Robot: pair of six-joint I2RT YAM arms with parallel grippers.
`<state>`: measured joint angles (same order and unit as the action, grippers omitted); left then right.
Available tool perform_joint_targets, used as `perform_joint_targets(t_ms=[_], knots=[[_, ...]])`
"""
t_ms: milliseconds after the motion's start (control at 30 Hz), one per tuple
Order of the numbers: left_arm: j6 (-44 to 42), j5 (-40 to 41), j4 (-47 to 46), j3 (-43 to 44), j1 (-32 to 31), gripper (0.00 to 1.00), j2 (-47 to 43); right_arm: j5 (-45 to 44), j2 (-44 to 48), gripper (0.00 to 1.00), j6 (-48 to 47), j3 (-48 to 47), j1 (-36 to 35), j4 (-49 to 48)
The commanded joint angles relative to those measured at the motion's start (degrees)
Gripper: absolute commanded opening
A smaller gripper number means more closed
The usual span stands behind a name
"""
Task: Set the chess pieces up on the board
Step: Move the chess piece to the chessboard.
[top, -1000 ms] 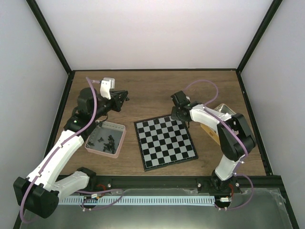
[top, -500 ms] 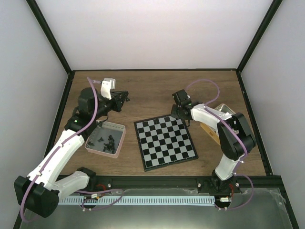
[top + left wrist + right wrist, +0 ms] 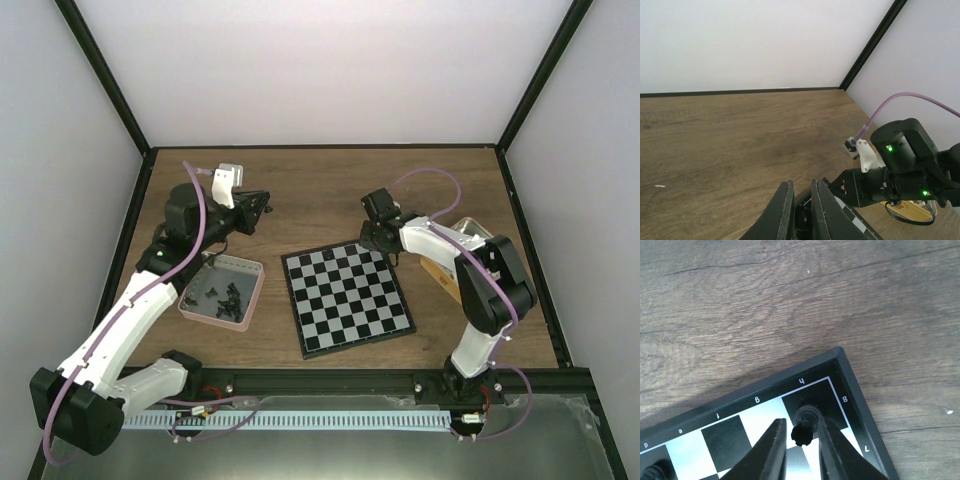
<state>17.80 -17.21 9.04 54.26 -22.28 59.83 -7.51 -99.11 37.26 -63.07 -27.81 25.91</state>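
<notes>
The board (image 3: 348, 298) lies flat in the middle of the table. My right gripper (image 3: 801, 422) stands over its far right corner. A black chess piece (image 3: 803, 432) stands upright on the corner square between the fingers, and a narrow gap shows on each side of it, so the gripper is open. Another black piece (image 3: 652, 473) stands further along the same edge. My left gripper (image 3: 801, 184) hovers above the wood left of the board and is shut on a small black chess piece (image 3: 802, 217). In the top view the left gripper (image 3: 262, 205) points towards the right gripper (image 3: 379, 243).
A pink-rimmed tray (image 3: 256, 292) with several black pieces (image 3: 222, 295) sits left of the board under the left arm. A tan tin (image 3: 467, 234) lies behind the right arm. Black frame posts and white walls close the table in.
The right gripper's jaws have spread slightly away from the black piece on the corner square. The left arm and its held piece have not moved.
</notes>
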Motion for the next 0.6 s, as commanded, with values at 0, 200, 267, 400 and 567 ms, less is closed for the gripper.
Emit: perform_joint_targets(t_ms=[0,200,267,400,567], knots=[[0.13,-0.74,-1.75,-0.41,-0.01,0.08,0.04,-0.58,-0.5,0.23,0.13,-2.38,0.46,0.7],[0.1,-0.74,-1.74,-0.49,-0.04,0.08,0.01,-0.65,3.36,0.48,-1.17,-2.76,0.48,0.48],[0.25,-1.01,-1.98,-0.49,-0.02,0.08,0.1,0.88,5.87,0.57,-2.31,-2.73,0.44,1.02],[2.69,-3.4,-2.38,0.47,0.01,0.08,0.93,12.23,13.45,0.64,-6.28,1.06,0.36,-4.15],[16.51,-6.98,-10.56,-2.66,-0.02,0.08,-0.61,23.84,21.67,0.66,-7.15,5.32,-4.66,-17.2]])
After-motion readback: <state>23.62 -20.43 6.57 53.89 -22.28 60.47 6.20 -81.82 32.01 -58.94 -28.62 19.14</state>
